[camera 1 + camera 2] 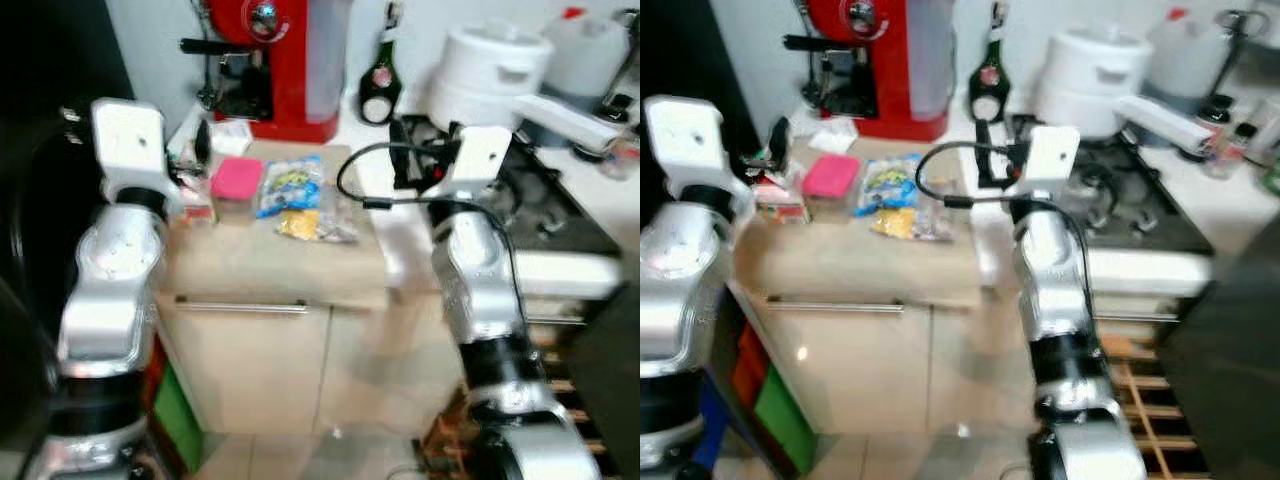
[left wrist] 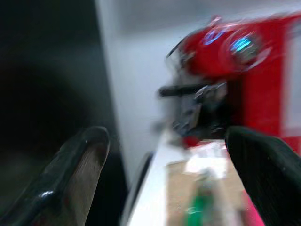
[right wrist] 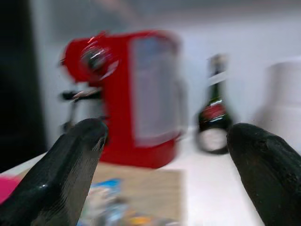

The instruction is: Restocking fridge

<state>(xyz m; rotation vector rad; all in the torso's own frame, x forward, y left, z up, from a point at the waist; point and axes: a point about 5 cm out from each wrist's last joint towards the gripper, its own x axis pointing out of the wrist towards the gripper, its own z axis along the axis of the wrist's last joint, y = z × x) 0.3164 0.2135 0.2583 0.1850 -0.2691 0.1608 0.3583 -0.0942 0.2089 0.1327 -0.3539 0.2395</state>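
On the wooden counter (image 1: pixel 262 262) lie a pink-lidded container (image 1: pixel 236 184), a blue and yellow snack bag (image 1: pixel 291 184) and a clear packet with yellow contents (image 1: pixel 304 226). My left gripper (image 2: pixel 169 183) is raised at the counter's left end, near the dark fridge side. It is open, with nothing between its fingers (image 2: pixel 77 169). My right gripper (image 3: pixel 167 172) hovers at the counter's right end, facing the back wall. It is open too and holds nothing. Both silver arms (image 1: pixel 110 270) frame the counter.
A red coffee machine (image 1: pixel 270 60) stands at the back of the counter, with a dark bottle (image 1: pixel 380 75) beside it. A white rice cooker (image 1: pixel 490 60) and a gas hob (image 1: pixel 545 195) are to the right. A cupboard door with a bar handle (image 1: pixel 240 308) lies below.
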